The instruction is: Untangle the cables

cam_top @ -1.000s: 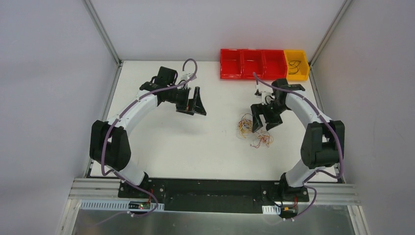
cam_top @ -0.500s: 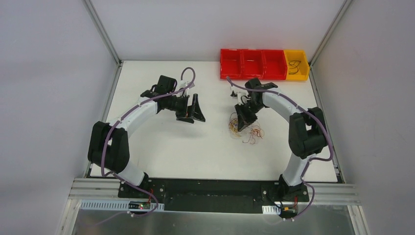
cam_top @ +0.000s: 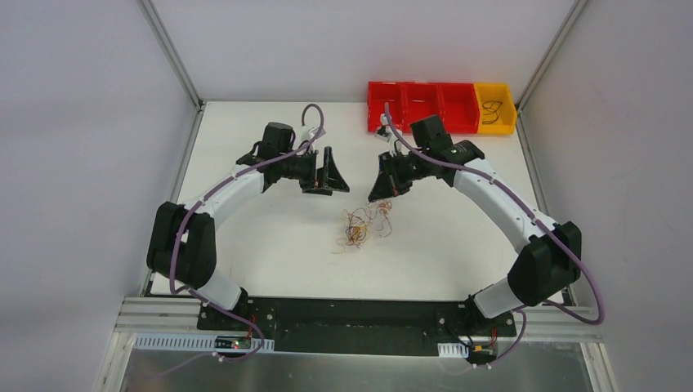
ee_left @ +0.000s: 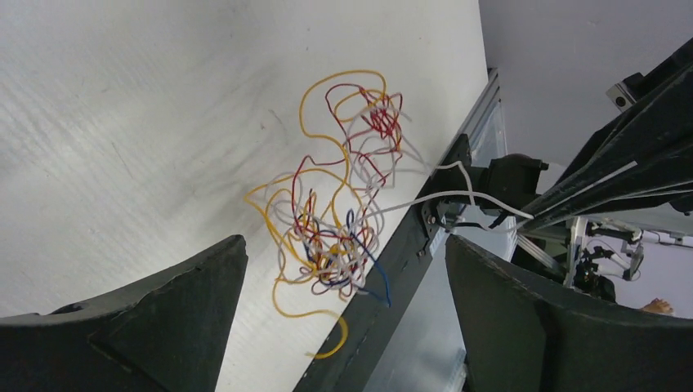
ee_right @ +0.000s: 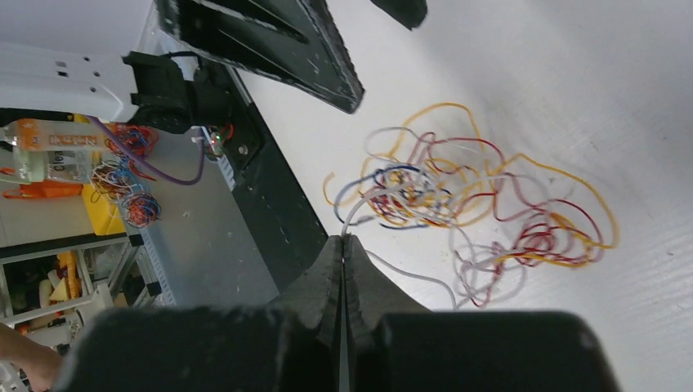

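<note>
1. Right gripper (ee_right: 343,242) is pressed together, pinching the cables (cam_top: 357,230) by one white strand.
2. Left gripper (cam_top: 328,175) is spread wide, hovering over the desk (cam_top: 261,237).
3. Cables form a loose clump mid-desk, near both grippers, on their base side.

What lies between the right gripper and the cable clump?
One white wire, pinched in the right gripper and running to the clump; otherwise bare. The right wrist view shows it.
</note>
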### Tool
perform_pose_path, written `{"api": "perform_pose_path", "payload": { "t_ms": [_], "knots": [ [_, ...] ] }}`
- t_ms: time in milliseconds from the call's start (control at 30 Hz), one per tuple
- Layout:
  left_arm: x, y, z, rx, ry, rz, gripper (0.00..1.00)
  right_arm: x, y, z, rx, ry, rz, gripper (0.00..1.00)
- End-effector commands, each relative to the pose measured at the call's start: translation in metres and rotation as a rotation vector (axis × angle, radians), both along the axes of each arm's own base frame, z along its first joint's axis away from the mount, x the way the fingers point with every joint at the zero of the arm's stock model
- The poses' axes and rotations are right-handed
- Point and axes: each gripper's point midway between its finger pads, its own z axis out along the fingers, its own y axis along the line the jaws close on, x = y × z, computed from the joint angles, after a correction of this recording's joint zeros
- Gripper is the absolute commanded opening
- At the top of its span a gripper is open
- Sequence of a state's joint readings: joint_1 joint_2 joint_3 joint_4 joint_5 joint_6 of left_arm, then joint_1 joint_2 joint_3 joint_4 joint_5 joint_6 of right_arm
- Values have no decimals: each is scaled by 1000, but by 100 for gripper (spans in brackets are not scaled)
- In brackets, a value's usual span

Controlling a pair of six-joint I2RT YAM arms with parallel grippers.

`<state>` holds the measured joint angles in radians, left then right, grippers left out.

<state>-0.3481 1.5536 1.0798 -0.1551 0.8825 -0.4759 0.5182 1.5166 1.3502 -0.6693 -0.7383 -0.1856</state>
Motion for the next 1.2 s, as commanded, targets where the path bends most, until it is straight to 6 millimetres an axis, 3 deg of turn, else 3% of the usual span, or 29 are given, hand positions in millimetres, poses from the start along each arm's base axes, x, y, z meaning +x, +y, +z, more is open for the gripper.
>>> {"api": "perform_pose_path", "payload": {
  "t_ms": [0, 200, 433, 600, 833, 967, 1167],
  "knots": [
    [6, -17, 21, -75, -69, -39, 89, 5, 18, 51, 162, -41, -14, 0],
    [-5, -35, 32, -151, -160, -110, 88, -1, 27, 61, 224, 13, 15, 0],
    [-10, -42, 37, -204, -284, -170, 84, -7, 39, 85, 311, 95, 42, 0],
    [-16, -47, 53, -254, -345, -219, 80, -7, 47, 94, 354, 153, 46, 0],
    [-34, -25, 61, -100, -509, -265, 87, -5, 54, 99, 386, 226, 32, 0],
    [-37, -18, 80, -56, -684, -252, 89, -5, 59, 108, 421, 244, 40, 0],
    [-42, -26, 99, -41, -805, -288, 76, -20, 67, 122, 454, 270, 101, 0]
  ]
}}
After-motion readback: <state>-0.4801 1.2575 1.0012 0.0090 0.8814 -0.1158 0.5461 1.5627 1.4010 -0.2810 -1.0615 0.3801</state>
